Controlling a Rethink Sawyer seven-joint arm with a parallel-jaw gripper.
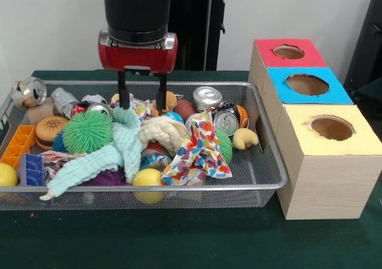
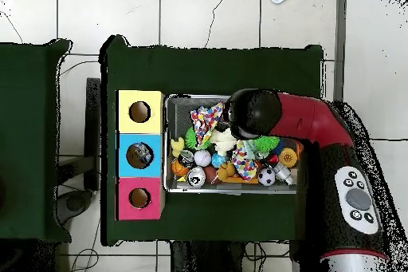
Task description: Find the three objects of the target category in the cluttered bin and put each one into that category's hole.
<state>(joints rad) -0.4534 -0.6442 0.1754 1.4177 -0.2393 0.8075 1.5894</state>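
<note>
Front view shows the claw (image 1: 142, 96) spread wide above the mint cloth (image 1: 122, 150) in the wire bin (image 1: 268, 179).

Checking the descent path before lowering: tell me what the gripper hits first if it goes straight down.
Most likely the cream cloth and mint green towel heaped directly under the open gripper; its fingers are still above the clutter's top. Depth is unclear from the front view.

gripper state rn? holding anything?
Gripper: open, holding nothing, fingers apart just above the mint green cloth in the wire bin.
</note>
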